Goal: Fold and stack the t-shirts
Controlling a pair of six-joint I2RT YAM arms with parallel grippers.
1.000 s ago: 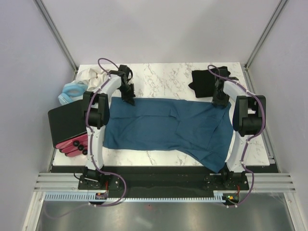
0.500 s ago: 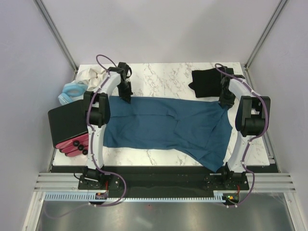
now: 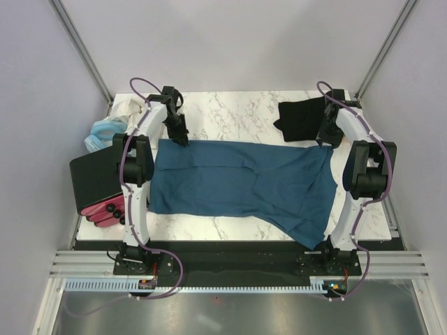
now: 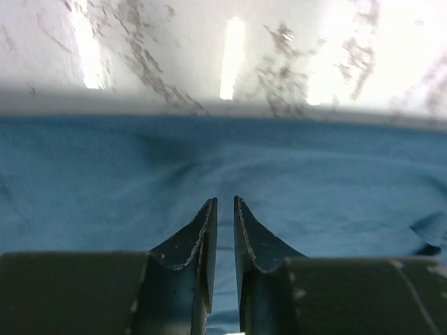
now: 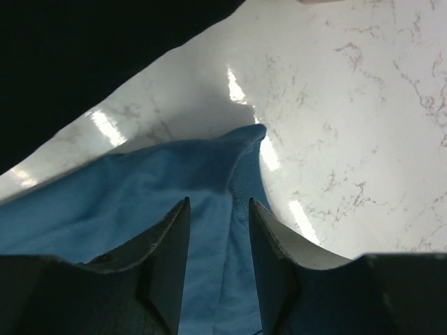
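Top: teal shirt (image 3: 237,185) spread flat across the table (image 3: 237,108), black shirt (image 3: 300,120) at the far right corner. Both soft, limp and light; I'd pinch the teal one's far-edge corners.
Left wrist: left claw (image 4: 224,204) barely apart, empty, over the cloth.
Right wrist: right claw (image 5: 218,202) apart, above the cloth near its corner, not clamped.

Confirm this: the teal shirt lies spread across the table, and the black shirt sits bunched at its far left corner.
Wrong side. The top view shows the black shirt at the far right corner; the teal shirt does lie spread across the table.
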